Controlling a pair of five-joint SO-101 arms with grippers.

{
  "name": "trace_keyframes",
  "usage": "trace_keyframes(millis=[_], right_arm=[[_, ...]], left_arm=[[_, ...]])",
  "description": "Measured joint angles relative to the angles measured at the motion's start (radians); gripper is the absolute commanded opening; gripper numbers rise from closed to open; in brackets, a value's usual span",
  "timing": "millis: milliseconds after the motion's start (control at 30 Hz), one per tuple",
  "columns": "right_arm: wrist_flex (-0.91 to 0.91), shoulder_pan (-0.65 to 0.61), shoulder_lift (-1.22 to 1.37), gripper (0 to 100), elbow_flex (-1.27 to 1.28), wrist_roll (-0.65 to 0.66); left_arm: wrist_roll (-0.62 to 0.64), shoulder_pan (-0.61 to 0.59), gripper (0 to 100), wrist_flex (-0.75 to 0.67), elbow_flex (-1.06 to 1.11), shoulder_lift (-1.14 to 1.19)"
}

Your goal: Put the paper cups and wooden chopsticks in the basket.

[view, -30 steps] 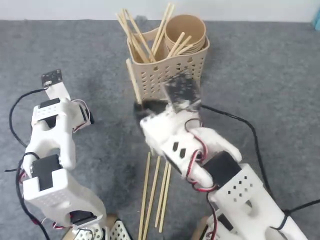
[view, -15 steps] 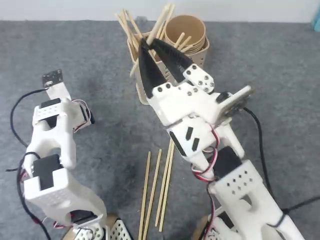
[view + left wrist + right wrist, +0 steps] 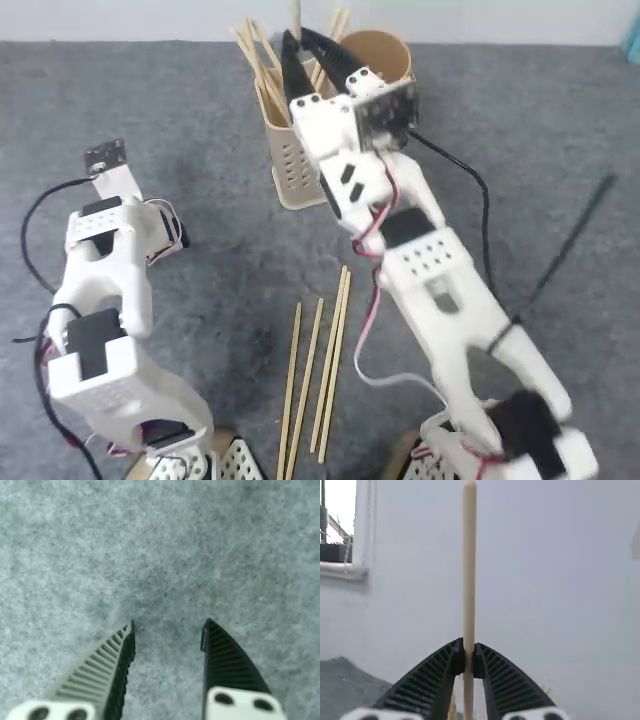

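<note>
Over basket (image 3: 286, 172), right gripper (image 3: 303, 42) is now hovering, having risen from mat (image 3: 520, 120) beside it, clenching one chopstick (image 3: 469, 555) upright, nearing drop-in. Loose chopsticks (image 3: 318, 375) are waiting on mat. Left gripper (image 3: 167, 630) is idling, spread apart.

The right arm (image 3: 432, 270) hides much of the basket (image 3: 288, 172).
</note>
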Motion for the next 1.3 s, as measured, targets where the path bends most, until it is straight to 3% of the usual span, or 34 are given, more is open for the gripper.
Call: trace_keyframes(millis=[133, 333, 467, 700, 1067, 1200, 1300], right_arm=[[0.000, 0.020, 0.110, 1.6, -0.021, 0.000], [0.005, 0.017, 0.149, 16.7, -0.026, 0.000], [0.114, 0.017, 0.143, 17.3, -0.029, 0.000], [0.471, 0.017, -0.092, 17.3, -0.029, -0.120], [1.361, 0.009, -0.516, 17.3, -0.009, -0.451], [1.418, -0.057, -0.528, 17.3, 0.138, -0.514], [1.335, -0.091, -0.528, 17.3, 0.290, -0.535]], left_arm=[[0.000, 0.000, 21, 0.000, 0.000, 0.000], [0.000, 0.009, 21, 0.000, 0.000, 0.000], [0.000, 0.014, 21, 0.000, 0.000, 0.000], [0.000, 0.017, 21, 0.000, 0.000, 0.000], [0.000, 0.017, 21, 0.000, 0.000, 0.000], [0.000, 0.017, 21, 0.000, 0.000, 0.000], [0.000, 0.017, 21, 0.000, 0.000, 0.000]])
